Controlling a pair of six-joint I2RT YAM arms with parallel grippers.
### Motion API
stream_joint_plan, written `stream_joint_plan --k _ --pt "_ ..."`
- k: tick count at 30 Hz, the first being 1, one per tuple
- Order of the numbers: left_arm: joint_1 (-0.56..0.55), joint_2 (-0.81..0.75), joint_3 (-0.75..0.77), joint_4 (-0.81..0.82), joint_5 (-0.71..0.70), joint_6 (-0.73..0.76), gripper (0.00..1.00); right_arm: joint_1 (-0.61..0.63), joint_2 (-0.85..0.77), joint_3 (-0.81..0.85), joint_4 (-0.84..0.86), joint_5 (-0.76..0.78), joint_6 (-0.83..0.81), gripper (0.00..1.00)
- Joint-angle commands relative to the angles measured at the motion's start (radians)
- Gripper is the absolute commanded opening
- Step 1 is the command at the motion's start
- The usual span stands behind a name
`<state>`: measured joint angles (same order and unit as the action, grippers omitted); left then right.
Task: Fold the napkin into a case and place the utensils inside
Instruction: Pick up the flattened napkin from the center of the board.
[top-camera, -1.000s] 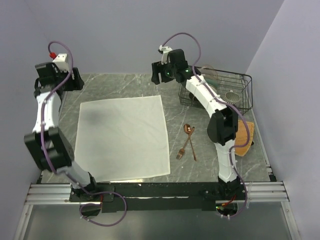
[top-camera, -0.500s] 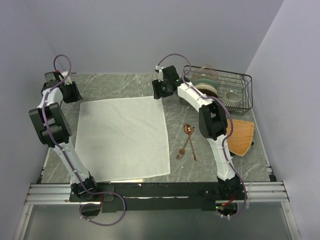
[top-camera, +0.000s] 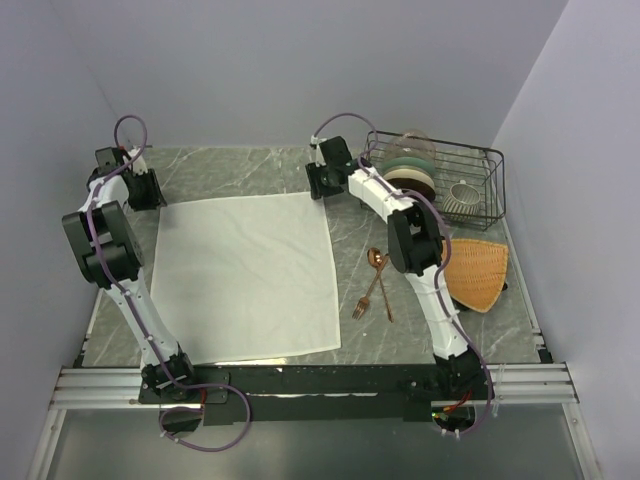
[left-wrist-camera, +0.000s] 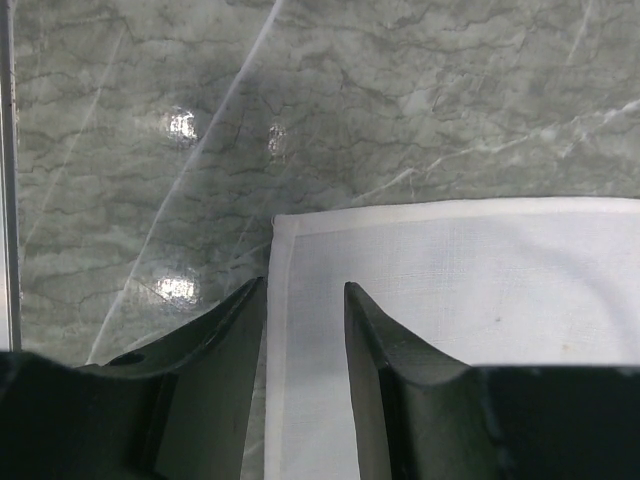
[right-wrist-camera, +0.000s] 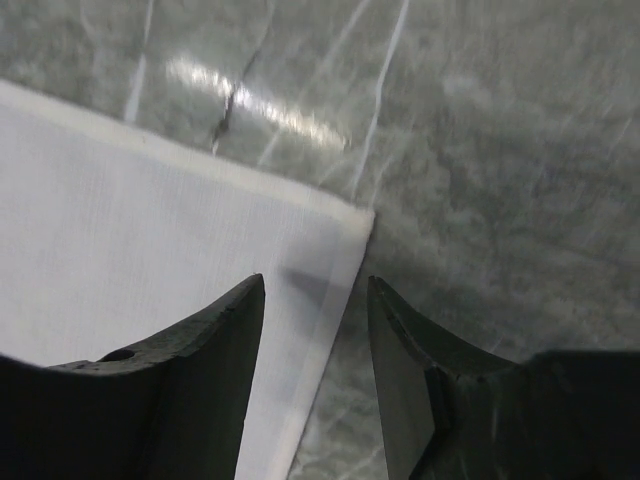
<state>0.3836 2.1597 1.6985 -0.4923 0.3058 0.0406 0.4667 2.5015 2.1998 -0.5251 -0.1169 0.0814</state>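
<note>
On my overhead view the left arm reaches to the upper left of the frame, with the left gripper (top-camera: 150, 190) down at the far-left corner of the napkin (top-camera: 245, 275). From the left wrist camera its two dark fingers (left-wrist-camera: 215, 340) stand partly spread, not pressed together. They straddle the napkin's (left-wrist-camera: 480, 270) hemmed left edge just below the corner. One finger is over bare grey marble table (left-wrist-camera: 400, 100) and the other is over the cloth. I see cloth lying flat in the gap, so I read nothing as pinched.

The napkin is spread open as one flat cream-white sheet. It fills the centre-left of the overhead frame and its near edge runs close to the arms' mounting rail.

At the upper centre, the right gripper (top-camera: 320, 183) sits at the napkin's far-right corner. Its wrist camera shows the same posture. The fingers (right-wrist-camera: 200, 350) are parted, the hemmed right edge of the napkin (right-wrist-camera: 130, 220) runs down between them, and the corner lies just above the tips. The right-hand finger hangs over bare table. I cannot tell whether the tips touch the cloth.

Right of the napkin, well apart from it on the marble, the copper spoon (top-camera: 375, 258) and fork (top-camera: 360, 308) lie crossed. The spoon's bowl is toward the back and the fork's tines toward the front.

At the upper right is a black wire rack (top-camera: 485, 170) holding upright plates (top-camera: 410, 172) and a small bowl (top-camera: 462, 192). Below it an orange woven fan-shaped mat (top-camera: 478, 272) lies at the right edge.
</note>
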Motion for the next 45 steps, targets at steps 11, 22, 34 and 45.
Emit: stream_joint_plan --k 11,22,34,45 --pt "-0.002 0.063 0.079 -0.009 0.009 -0.015 0.43 -0.014 0.086 0.198 -0.065 0.051 0.104 0.47" --pt "-0.002 0.084 0.070 -0.008 0.009 -0.011 0.44 -0.020 0.151 0.285 -0.142 0.043 0.152 0.51" --pt "-0.035 0.163 0.157 -0.048 0.027 0.005 0.38 -0.036 0.157 0.289 -0.138 0.010 0.181 0.47" --pt "-0.065 0.115 0.135 -0.062 0.039 0.054 0.01 -0.034 0.120 0.175 -0.171 -0.020 0.230 0.50"
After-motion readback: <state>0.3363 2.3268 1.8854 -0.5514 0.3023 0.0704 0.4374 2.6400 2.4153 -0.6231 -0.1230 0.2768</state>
